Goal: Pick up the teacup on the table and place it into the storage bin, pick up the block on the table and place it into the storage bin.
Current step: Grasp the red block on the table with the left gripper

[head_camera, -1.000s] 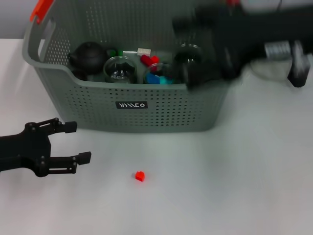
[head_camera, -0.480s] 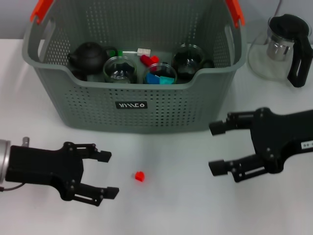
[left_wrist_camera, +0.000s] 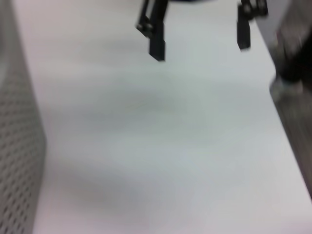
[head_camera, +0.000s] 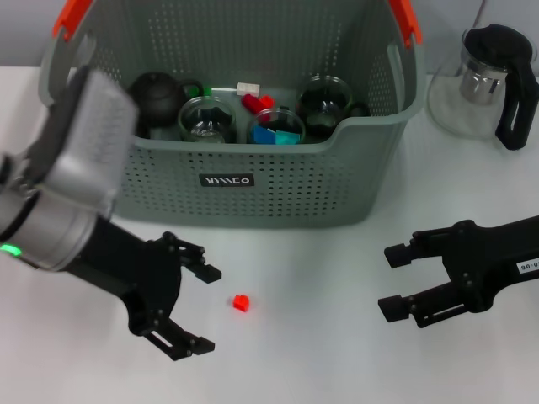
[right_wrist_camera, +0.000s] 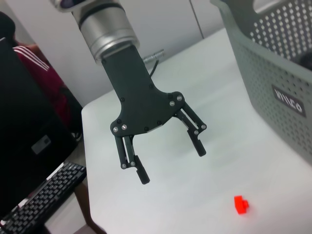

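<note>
Step in hand: block pick, approach phase. No teacup seen loose on the counter [head_camera: 320, 353]; glass cups sit inside the storage bin [head_camera: 253, 189], so cup half judged done.
Block: small red block [head_camera: 241, 303] on counter, in front of bin, well apart from its front wall; untouched. Also visible in right wrist view [right_wrist_camera: 241, 204].
Storage bin: grey-green, perforated, orange handle ends, black label on front. Holds dark teapot [head_camera: 156, 95], glass cups, red/blue/green small pcs.
Left pincer: [head_camera: 189, 307] open wide, empty, low over counter just beside block on robot's left; jaws point toward block. Confirmed spread in right wrist view [right_wrist_camera: 170, 161].
Right pincer: [head_camera: 404, 282] open, empty, near counter on robot's right, well apart from block; judged idle.
Other: glass kettle w/ black handle [head_camera: 484, 80] beside bin, right rear.
Next move (judgement): left pincer to advance until jaws straddle block, drop to counter level, close, then lift over bin rim.
Risk: block small vs jaw span; slight misalignment could push it away.
</note>
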